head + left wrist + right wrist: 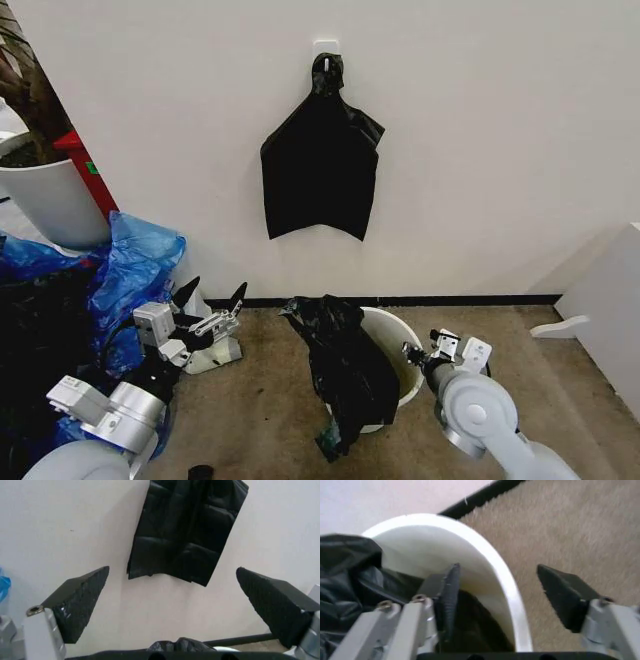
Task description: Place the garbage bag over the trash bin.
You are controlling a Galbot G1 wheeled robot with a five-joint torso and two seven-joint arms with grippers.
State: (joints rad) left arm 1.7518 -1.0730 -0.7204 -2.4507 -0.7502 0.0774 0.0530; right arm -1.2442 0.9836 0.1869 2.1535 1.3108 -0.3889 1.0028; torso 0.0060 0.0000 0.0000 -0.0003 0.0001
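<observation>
Over the trash bin (400, 345) rim, upright garbage bag (345, 375), long axis vertical.

Bare indoor room corner: plain white wall (480, 130), black baseboard (450, 299), worn beige carpet (270, 400).

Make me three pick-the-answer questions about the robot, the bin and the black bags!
1. Where is the garbage bag?
A. draped over the trash bin's near side
B. flat on the floor
C. in the plant pot

2. How many black bags hang on the wall?
A. none
B. one
C. three

3. The right gripper's fingers are:
A. shut
B. open, astride the bin's rim
C. holding a blue bag

Answers:
1 A, it hangs across the rim.
2 B, a single hanging bag.
3 B, one finger inside, one outside.
</observation>
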